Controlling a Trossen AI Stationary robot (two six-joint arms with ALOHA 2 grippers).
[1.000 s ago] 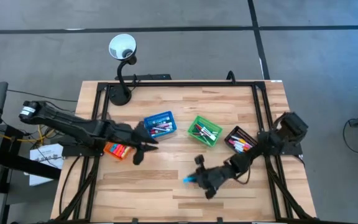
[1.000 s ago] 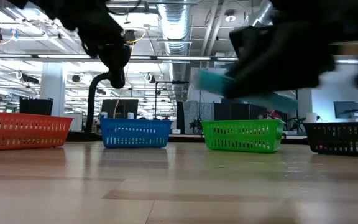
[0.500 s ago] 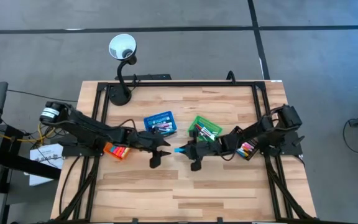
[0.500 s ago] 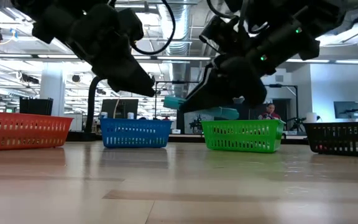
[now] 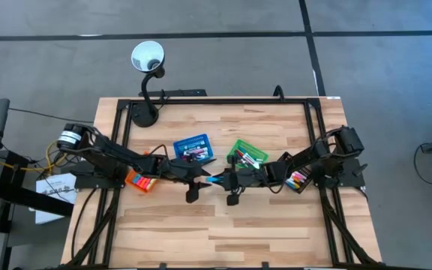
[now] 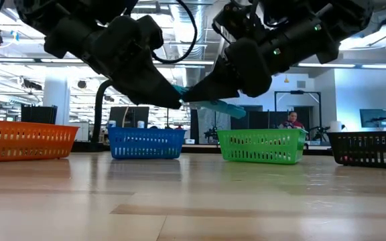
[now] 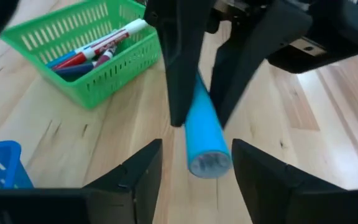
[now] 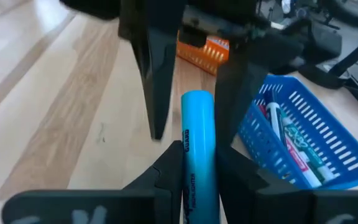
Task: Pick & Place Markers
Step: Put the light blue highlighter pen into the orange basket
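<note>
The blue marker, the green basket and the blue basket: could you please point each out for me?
blue marker (image 8: 197, 149), right wrist view, middle of its barrel.
green basket (image 7: 114, 65), left wrist view, its mesh side wall.
blue basket (image 6: 145, 143), low view, its front wall.

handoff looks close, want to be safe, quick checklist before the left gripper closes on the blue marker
1. Right gripper shut on the blue marker: ok.
2. Left gripper open: ok.
3. Marker's free end between the left fingers: ok in the left wrist view.
4. Marker held above the table, not touching it: ok.
5. Marker overlaps the left fingers enough for a firm grip: cannot tell.
6. Blue basket clear of both arms: ok.
</note>
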